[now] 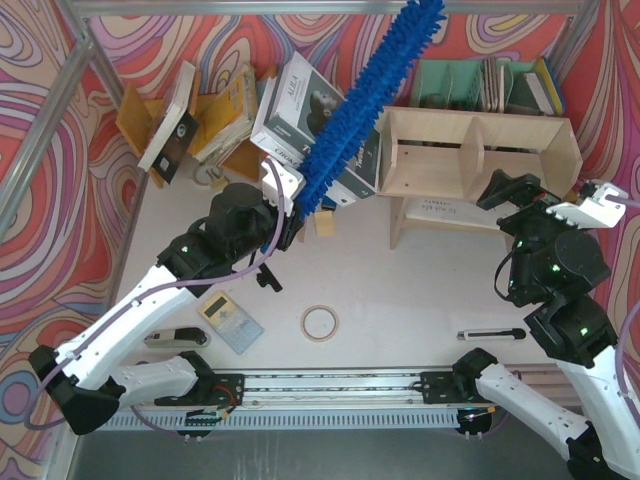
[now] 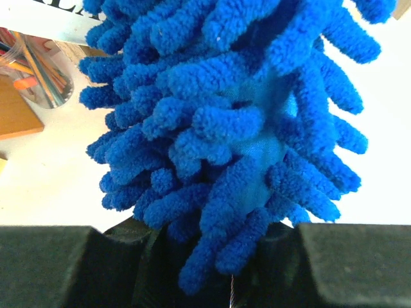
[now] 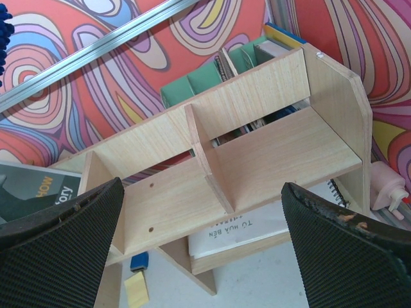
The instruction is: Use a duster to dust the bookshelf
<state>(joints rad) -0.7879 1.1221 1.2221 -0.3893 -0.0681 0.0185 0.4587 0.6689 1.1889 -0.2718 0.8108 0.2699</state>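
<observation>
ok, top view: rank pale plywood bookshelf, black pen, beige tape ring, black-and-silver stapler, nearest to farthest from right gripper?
1. bookshelf, just ahead of right gripper
2. pen, near edge, right
3. tape ring, centre
4. stapler, near edge, left

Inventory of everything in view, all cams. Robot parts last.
duster: 1, bright blue, raised diagonally at back centre
bookshelf: 1, pale plywood, back right
file organiser: 1, teal-green, behind the bookshelf
book rack: 1, orange-yellow, back left, books leaning in it
large book: 1, white and black, back centre, partly behind the duster
tape ring: 1, pale, front centre
pen: 1, black, front right
calculator-like device: 1, pale yellow, front left
bottle: 1, pinkish white, by the bookshelf's right end
table: 1, white, under everything
left gripper: 1, black, shut on the duster
right gripper: 1, black, open, facing the bookshelf
</observation>
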